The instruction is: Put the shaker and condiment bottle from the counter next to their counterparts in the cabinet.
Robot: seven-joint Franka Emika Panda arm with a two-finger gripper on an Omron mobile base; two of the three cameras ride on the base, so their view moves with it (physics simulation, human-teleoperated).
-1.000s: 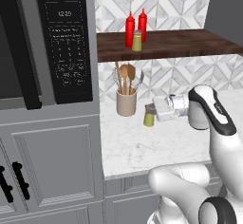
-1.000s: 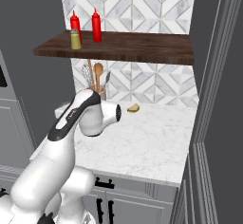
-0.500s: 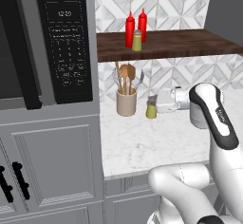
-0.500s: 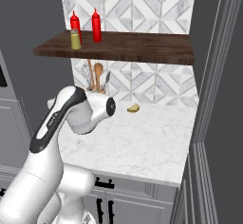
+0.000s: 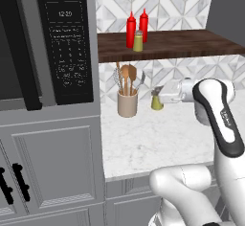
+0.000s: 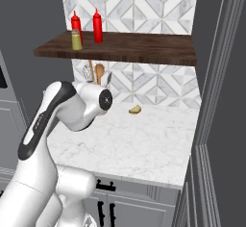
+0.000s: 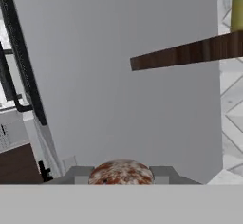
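The gripper (image 5: pixel 155 96) is pinching the shaker (image 5: pixel 157 101) just above the counter (image 5: pixel 158 139); lifting it upright toward the cabinet (image 5: pixel 162 45) should avoid the crock (image 5: pixel 127 103).

Even, soft, seemingly shadowless render.

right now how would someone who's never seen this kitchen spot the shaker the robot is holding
Start at the white marble counter under the dark wooden shelf. Just right of the beige utensil crock, the gripper holds a small olive-yellow shaker with a grey cap. Its twin sits up on the shelf beside two red bottles.
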